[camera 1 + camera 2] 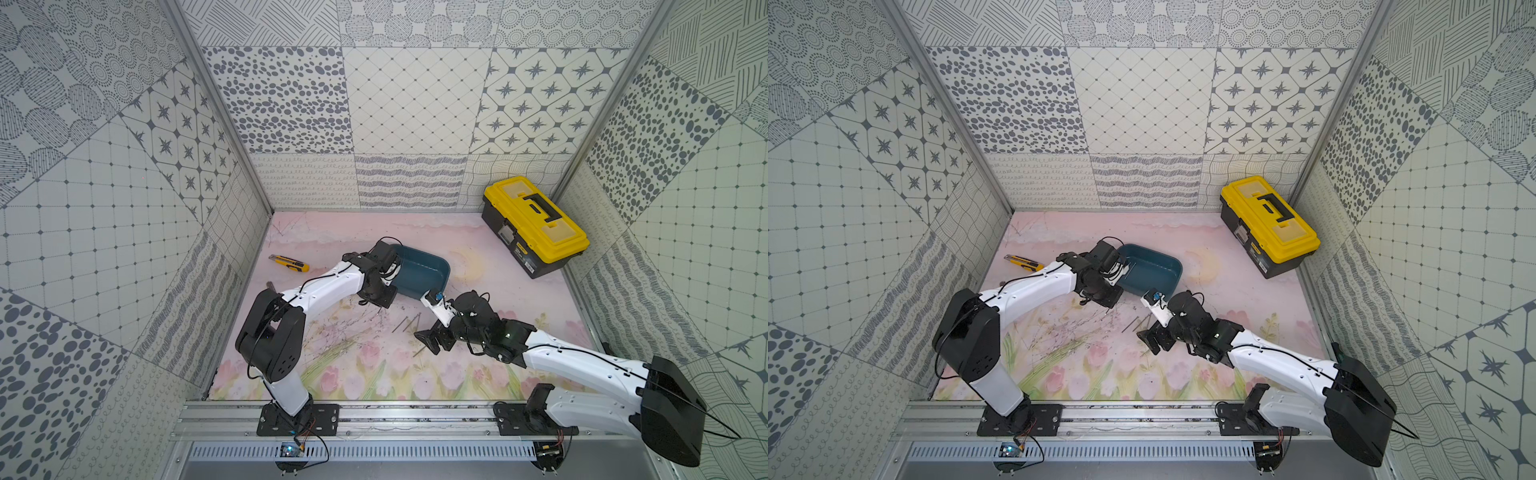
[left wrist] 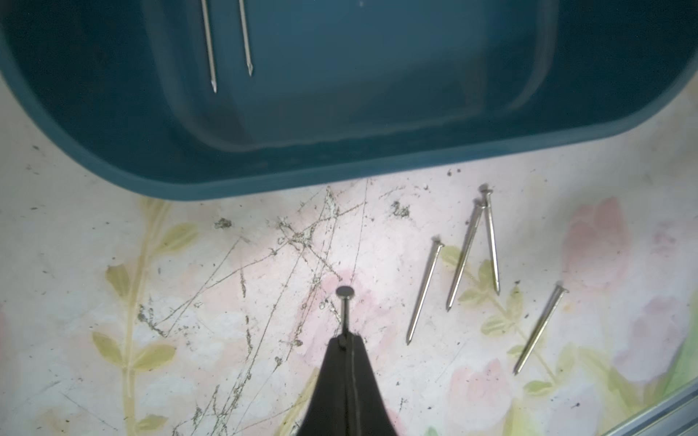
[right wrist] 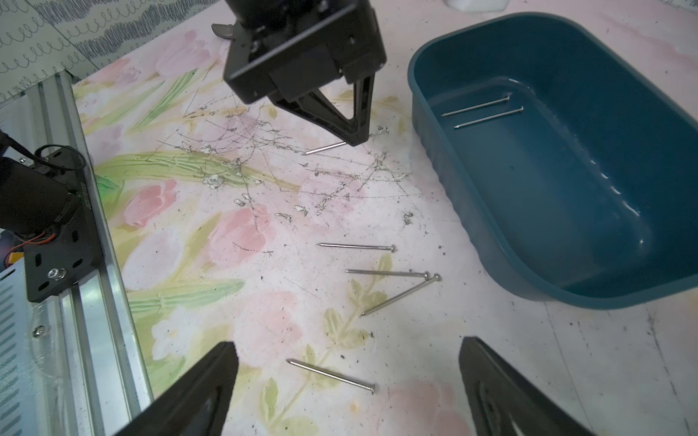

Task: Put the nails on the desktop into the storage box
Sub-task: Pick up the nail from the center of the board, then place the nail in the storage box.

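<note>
Steel nail (image 2: 344, 309) clamped in my left gripper (image 2: 345, 339), head aimed at the box (image 2: 264, 181) just beside it for the drop; right gripper (image 3: 347, 344) gapes over four loose nails (image 3: 357, 247) on the desktop (image 3: 264, 211), two boxed nails (image 3: 475, 107) logged.

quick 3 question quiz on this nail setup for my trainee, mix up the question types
1. How many nails lie inside the teal box?
2. True or false: the left gripper is open and empty.
3. How many loose nails lie on the desktop? A) two B) four C) seven

Key: 1. Two. 2. False: it is shut on a nail. 3. B.
</note>
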You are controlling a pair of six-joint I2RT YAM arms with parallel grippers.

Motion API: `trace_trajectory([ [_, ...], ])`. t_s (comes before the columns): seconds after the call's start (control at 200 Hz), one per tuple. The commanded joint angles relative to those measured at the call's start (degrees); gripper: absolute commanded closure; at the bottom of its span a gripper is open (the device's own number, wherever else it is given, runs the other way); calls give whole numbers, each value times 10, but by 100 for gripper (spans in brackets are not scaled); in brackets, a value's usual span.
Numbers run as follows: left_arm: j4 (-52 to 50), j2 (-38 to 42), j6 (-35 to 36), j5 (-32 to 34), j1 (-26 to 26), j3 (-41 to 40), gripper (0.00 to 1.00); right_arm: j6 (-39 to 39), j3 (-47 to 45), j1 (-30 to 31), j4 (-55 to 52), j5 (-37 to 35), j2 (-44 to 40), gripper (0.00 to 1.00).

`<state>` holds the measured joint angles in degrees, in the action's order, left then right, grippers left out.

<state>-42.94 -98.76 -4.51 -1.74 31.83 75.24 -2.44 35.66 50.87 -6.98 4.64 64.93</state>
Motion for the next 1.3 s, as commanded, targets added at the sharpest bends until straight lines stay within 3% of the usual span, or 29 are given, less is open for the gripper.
trace_trajectory([
  [0.0, -59, 3, -12, 2, 5, 54, 100, 10, -4, -2, 34, -30, -15, 3],
  [0.31, -128, -54, -21, 12, 7, 193, 100, -21, 21, -44, 19, -39, -10, 3],
  [0.89, -179, -235, -32, 30, 7, 431, 100, -16, 21, -93, -6, -38, -43, 3],
  [1.296, -174, -312, -32, 38, 4, 489, 100, -17, 18, -112, -13, -26, -56, 3],
])
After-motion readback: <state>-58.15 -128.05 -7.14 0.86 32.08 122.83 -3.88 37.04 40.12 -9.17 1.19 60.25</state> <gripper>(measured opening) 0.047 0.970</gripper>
